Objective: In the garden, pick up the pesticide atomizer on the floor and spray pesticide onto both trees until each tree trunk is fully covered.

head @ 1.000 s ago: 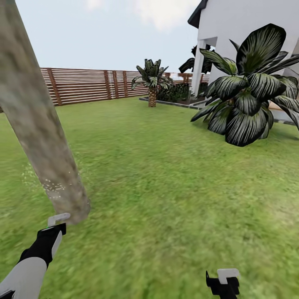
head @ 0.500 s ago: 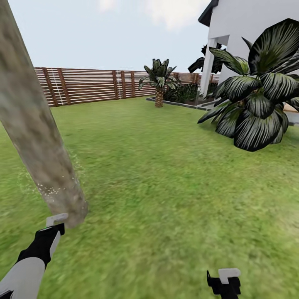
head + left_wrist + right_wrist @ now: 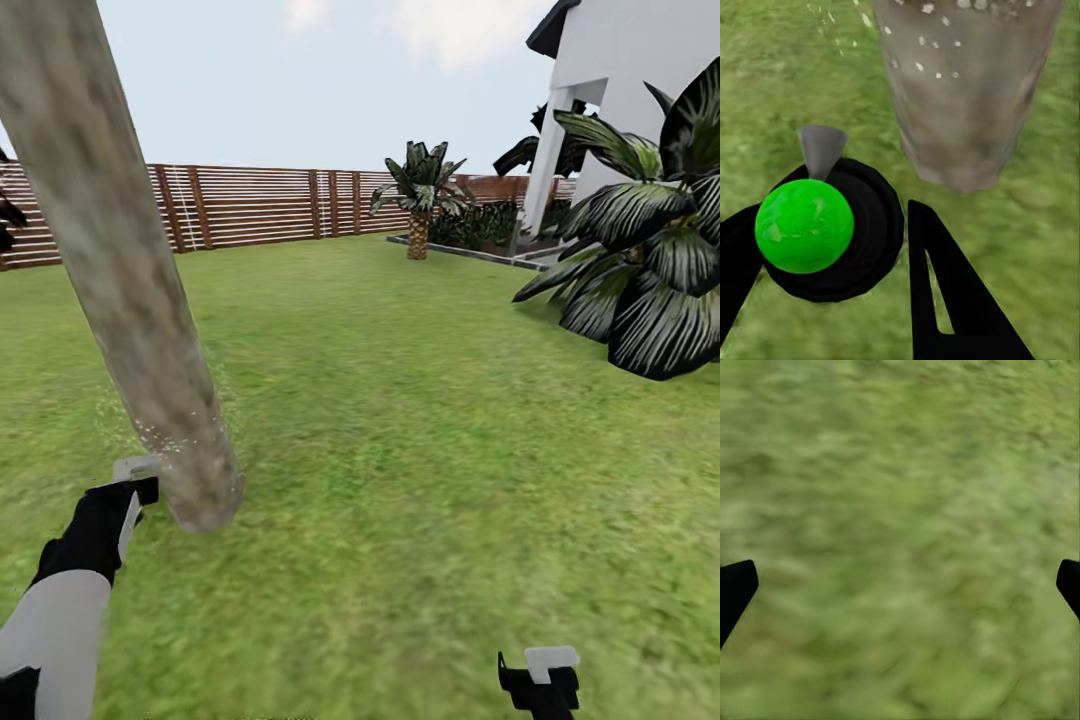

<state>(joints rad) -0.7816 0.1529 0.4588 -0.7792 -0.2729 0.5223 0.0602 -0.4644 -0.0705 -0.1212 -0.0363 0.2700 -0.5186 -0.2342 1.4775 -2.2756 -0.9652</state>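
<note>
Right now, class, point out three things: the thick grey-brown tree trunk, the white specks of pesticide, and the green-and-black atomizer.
Thick grey-brown tree trunk [image 3: 130, 290], head view: middle of the bark.
White pesticide specks [image 3: 937, 60], left wrist view: lower trunk.
Green-and-black atomizer [image 3: 805, 225], left wrist view: green ball.

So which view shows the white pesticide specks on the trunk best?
The left wrist view: the specks stand out large against the tree trunk, near its base. The head view shows them as a faint scatter low on the trunk. The right wrist view looks at grass.

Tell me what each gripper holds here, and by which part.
The left gripper clasps the atomizer around its black body, nozzle toward the tree trunk. The right gripper is open, holding nothing.
</note>
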